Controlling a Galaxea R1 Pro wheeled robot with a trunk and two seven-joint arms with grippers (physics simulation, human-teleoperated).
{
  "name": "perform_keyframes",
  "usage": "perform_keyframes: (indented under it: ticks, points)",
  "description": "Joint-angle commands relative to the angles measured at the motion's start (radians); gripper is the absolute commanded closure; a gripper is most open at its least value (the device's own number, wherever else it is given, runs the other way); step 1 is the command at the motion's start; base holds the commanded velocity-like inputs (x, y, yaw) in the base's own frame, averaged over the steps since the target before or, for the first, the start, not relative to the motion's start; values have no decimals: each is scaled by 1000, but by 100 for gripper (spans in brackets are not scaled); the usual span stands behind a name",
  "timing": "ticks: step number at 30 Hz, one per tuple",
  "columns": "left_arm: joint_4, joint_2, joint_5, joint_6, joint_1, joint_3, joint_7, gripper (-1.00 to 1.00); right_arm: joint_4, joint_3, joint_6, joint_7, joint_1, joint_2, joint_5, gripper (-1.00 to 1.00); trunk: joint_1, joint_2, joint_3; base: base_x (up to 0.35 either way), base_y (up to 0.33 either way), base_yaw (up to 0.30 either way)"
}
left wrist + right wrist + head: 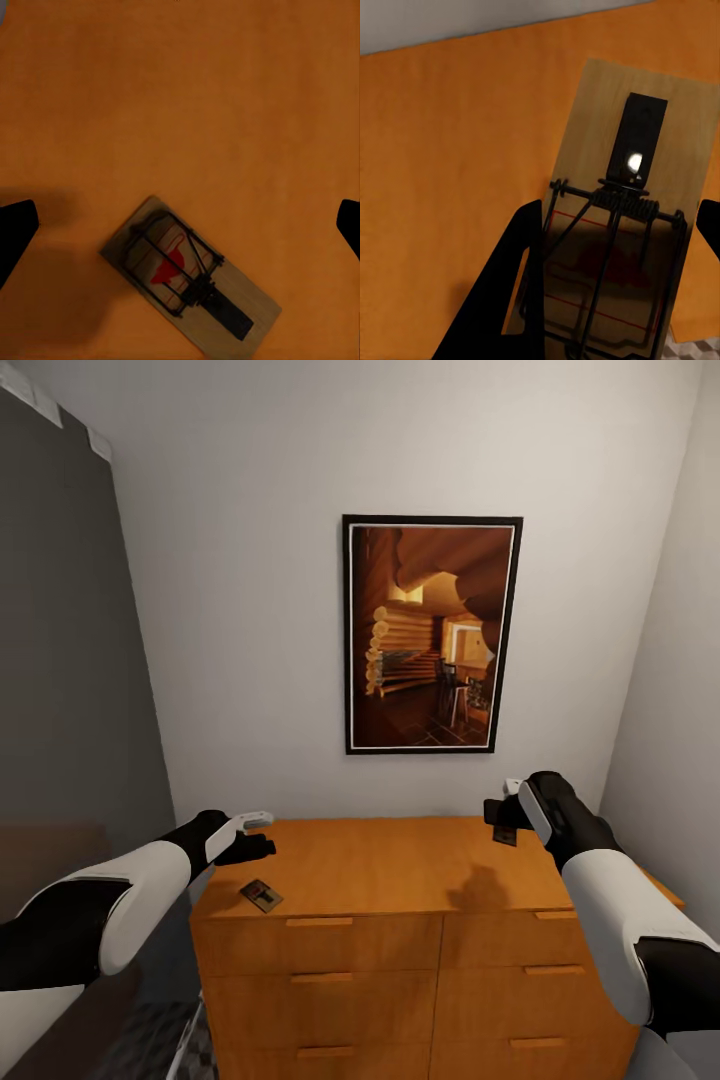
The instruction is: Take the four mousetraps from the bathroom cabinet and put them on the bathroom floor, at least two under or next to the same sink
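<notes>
Left end effector point(250, 838) hangs released above the orange-brown wooden cabinet point(400, 860), its dark fingers point(16, 232) spread wide of a small flat brown wooden mousetrap point(191, 276) with black wire and a red patch. Lying skewed between them, it could slip aside on closing. Farther right, the right end effector point(505, 818) grasps a second similar mousetrap point(622, 217); a loose edge grip might drop it.

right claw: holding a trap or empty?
Holding. The right claw is shut on a mousetrap: right wrist view shows dark fingers at either side of the board, and head view shows it lifted above the cabinet top.
</notes>
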Motion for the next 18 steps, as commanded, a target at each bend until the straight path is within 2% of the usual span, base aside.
perform_keyframes:
  ticks: [1,18]
  points:
    - [-1,0,9,5,-1,-7,1,-100,-1,-2,4,0,-1,0,-6,100,0,-1,-2,-1,0,35]
    - [-1,-7,9,9,-1,-8,9,-100,-1,-3,3,0,-1,0,-5,100,0,-1,-2,0,0,6]
